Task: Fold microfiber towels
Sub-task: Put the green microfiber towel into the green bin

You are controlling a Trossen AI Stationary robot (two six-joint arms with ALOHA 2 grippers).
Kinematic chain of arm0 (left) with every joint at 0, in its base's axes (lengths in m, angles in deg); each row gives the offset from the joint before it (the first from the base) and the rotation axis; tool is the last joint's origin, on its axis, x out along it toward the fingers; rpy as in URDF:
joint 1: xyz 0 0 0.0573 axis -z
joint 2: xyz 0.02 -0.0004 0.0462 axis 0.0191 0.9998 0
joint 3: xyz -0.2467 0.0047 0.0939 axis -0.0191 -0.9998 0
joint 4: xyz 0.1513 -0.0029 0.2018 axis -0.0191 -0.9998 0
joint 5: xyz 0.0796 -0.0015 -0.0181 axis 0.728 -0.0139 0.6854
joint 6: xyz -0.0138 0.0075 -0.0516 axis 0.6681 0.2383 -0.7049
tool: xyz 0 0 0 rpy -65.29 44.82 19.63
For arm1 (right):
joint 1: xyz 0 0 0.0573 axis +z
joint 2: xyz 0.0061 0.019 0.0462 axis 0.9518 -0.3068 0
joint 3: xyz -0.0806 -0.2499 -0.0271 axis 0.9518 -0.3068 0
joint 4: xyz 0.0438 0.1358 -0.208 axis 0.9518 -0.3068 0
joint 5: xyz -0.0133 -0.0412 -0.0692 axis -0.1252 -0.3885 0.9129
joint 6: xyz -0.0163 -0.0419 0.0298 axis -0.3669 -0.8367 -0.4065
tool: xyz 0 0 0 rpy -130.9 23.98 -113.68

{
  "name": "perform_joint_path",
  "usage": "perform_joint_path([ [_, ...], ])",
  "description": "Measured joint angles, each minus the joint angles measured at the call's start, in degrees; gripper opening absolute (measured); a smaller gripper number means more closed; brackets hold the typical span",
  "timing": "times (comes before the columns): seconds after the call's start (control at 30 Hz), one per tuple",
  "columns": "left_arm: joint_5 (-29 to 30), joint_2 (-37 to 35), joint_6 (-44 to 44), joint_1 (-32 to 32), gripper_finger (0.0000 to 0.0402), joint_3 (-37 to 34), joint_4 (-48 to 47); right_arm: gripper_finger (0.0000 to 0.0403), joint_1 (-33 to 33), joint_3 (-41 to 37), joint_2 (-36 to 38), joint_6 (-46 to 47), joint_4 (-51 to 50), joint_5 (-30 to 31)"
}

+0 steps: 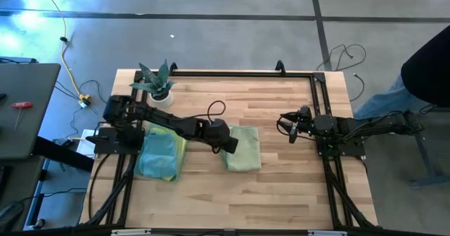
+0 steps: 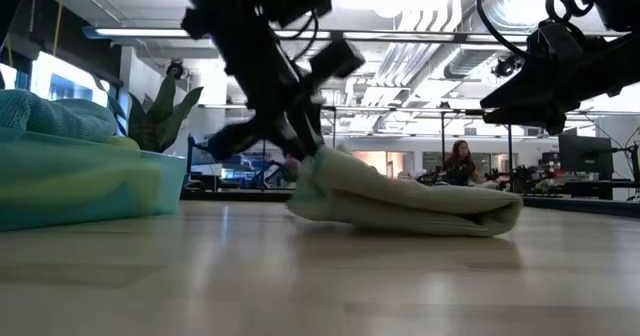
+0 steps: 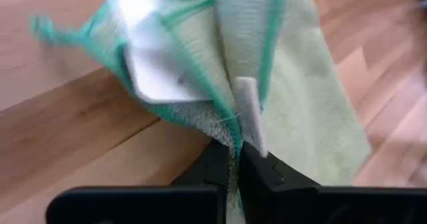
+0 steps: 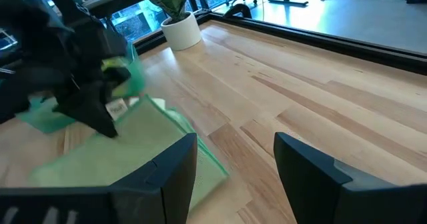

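The left gripper (image 1: 230,144) is clenched on the edge of the pale green towel (image 1: 243,149), pinching the hem and its white label (image 3: 155,74) between the fingers (image 3: 250,114). The towel lies on the wooden surface (image 1: 281,187) directly under and ahead of that gripper, already doubled over, with the pinched edge lifted off the wood while the rest sags flat. Holding it by the hem seems meant to let the arm lift the whole folded towel and carry it over to the other towels.

Behind the left gripper, back toward its arm's base, a stack of towels (image 1: 162,156) in teal, yellow and blue sits, probably kept aside so the working spot stays free. A small potted plant (image 1: 159,86) stands beyond the stack, near the surface's far edge.

The right gripper (image 1: 292,128) hangs well apart from the green towel, its jaws released and holding nothing, apparently waiting its turn.
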Motion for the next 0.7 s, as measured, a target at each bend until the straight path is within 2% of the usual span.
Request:
perform_joint_path([
  [0.23, -3.95, -8.4, 3.57, 0.0, 0.0003, 3.06, -14.75, 0.0193, 0.01, 0.0, -0.04, 0.01, -0.76, -0.07],
  [0.3, -5.31, -12.04, 4.34, 0.22, 0.0003, 3.71, -22.33, 0.0193, 0.01, 0.0, -0.04, -0.01, -0.84, -0.07],
  [0.43, -5.76, -19.25, 4.31, 0.62, 0.0002, 4.62, -29.81, 0.0193, 0.01, 0.0, -0.01, 0.01, -1.0, -0.04],
  [0.7, -7.24, -30.22, 1.5, 1.03, 0.0002, 4.64, -36.95, 0.0193, 0.0, 0.0, -0.28, 0.01, -2.05, -0.02],
])
